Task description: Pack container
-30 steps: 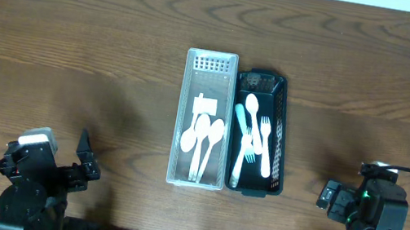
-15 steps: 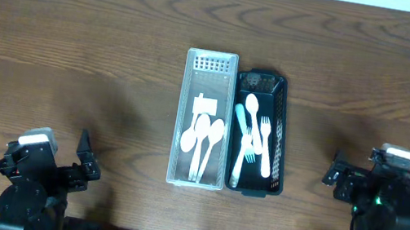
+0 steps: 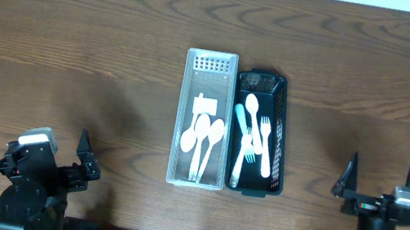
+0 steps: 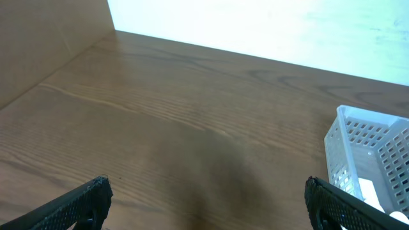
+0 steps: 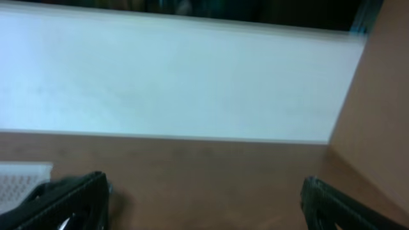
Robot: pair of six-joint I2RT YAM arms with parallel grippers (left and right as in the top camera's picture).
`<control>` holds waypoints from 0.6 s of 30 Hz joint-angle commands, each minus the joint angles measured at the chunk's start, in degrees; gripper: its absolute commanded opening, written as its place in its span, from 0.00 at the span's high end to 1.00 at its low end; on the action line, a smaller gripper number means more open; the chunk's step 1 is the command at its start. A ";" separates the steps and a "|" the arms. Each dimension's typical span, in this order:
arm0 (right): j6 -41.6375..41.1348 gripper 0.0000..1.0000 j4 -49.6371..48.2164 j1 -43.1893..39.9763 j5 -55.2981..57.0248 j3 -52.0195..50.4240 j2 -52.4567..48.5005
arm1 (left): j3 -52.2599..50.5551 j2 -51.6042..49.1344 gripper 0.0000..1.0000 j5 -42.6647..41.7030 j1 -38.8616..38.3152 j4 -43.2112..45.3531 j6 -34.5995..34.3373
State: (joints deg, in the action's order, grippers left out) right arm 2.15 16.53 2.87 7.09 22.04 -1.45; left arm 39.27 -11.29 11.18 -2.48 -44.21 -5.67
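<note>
The left hand (image 3: 85, 155) sits low at the table's (image 3: 76, 45) near edge, fingers spread wide, holding nothing. At centre, a white basket (image 3: 212, 65) of plastic spoons (image 3: 203, 135) stands just beside a black basket (image 3: 264, 81) of cutlery. The right hand (image 3: 381, 180) points away from its base, fingers wide apart and empty.

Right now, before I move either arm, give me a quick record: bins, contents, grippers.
white bin: mid-table, holds spoons
black bin: against the white bin's right side, holds forks and other white cutlery
left gripper: open, empty, near the front edge
right gripper: open, empty, near the front edge
</note>
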 commanded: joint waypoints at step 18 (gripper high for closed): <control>2.71 0.01 -12.44 3.10 -3.06 -21.73 1.18 | -0.35 0.20 0.02 0.92 -0.22 0.09 0.94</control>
State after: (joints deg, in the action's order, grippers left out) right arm 3.11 3.62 5.32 5.06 0.43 -0.73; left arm 39.07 -11.31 11.18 -2.48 -44.31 -5.67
